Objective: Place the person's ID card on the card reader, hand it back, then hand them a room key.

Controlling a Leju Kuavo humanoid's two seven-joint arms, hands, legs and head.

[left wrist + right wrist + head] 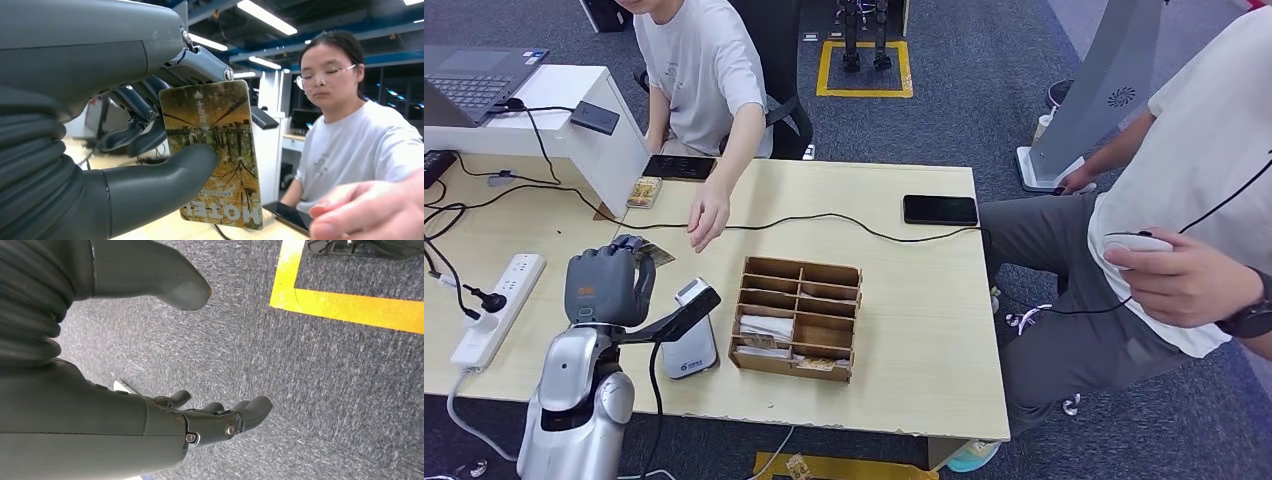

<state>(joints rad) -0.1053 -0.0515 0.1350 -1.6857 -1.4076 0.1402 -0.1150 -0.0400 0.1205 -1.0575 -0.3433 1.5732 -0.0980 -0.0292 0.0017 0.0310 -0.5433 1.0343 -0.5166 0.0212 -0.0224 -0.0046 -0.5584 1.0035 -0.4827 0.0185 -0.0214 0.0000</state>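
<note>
Two hands on the robot, different states: left hand (pixel 606 285) is raised over the left part of the table (pixel 904 350), clamped on a card (pixel 212 150); head view shows just a corner of that card poking out past the fingers, while left wrist view shows the whole face — forest picture, "HOTEL" print upside down, thumb (pixel 165 180) pressing it against the darker fingers. Seated person's hand (pixel 707 215) reaches toward it, near but apart; same fingertips show blurred in the wrist view's corner. Card reader (pixel 689 335) stands on the table just beside the left hand, with the wooden compartment box (pixel 799 315) next, cards in some slots. Black phone (pixel 940 209) lies further right. Right hand (pixel 210 415) hangs over grey carpet by a yellow line (pixel 345 305), fingers apart, holding nothing.
</note>
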